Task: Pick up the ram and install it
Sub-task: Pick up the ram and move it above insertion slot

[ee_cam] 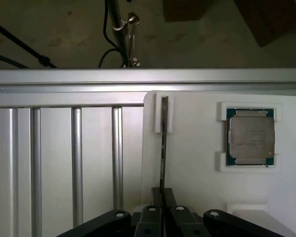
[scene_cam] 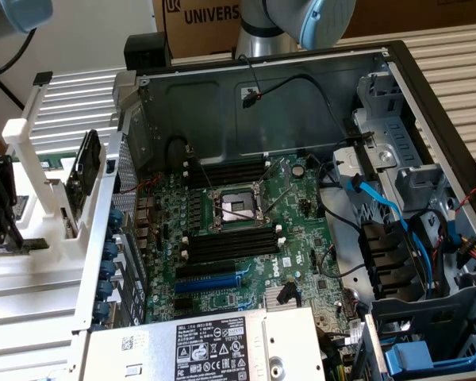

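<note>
Your tool is clamped on one end of the ram. You see the ram edge-on as a thin dark stick, slotted in the white holder, which sits at nine o'clock of the computer case in the exterior view.

The gripper is running off the picture's edge; its fingers are covering one end of the edge-on ram.

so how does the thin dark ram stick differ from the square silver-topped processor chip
The ram stick stands on edge in a narrow slot; the processor chip lies flat, face up, in a square pocket. The stick is long and thin, the chip squarish. Both sit in the white holder.
</note>
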`<act>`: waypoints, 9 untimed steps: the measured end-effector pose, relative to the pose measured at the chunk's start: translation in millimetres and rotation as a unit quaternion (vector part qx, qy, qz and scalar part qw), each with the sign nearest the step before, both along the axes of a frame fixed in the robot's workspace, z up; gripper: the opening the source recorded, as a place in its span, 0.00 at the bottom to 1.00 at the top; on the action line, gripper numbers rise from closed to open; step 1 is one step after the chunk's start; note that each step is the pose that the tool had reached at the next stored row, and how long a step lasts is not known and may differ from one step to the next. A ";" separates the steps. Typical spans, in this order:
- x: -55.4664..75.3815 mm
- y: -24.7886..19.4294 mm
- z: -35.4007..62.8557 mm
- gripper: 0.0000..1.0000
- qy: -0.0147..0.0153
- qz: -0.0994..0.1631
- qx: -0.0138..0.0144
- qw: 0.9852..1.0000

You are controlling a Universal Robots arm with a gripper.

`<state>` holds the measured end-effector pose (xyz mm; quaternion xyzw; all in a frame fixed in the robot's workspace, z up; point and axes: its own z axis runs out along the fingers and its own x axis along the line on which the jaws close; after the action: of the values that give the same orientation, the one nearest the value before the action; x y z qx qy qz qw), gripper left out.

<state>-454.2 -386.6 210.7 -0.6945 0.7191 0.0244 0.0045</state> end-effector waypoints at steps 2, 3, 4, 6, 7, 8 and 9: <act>0.0 0.0 6.8 0.13 0.000 0.000 0.000 1.000; 0.0 0.0 10.6 0.13 0.000 0.000 0.000 1.000; 0.0 0.0 14.6 0.13 0.000 -0.001 -0.001 1.000; 0.0 0.0 21.8 0.13 0.000 -0.001 -0.001 1.000; 0.0 0.0 25.1 0.13 0.000 -0.001 -0.002 1.000; 0.0 0.0 28.5 0.13 0.000 -0.002 -0.002 1.000; 0.0 0.0 31.4 0.13 0.000 -0.002 -0.003 1.000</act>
<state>-454.2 -386.6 242.1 -0.6932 0.7204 0.0224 0.0026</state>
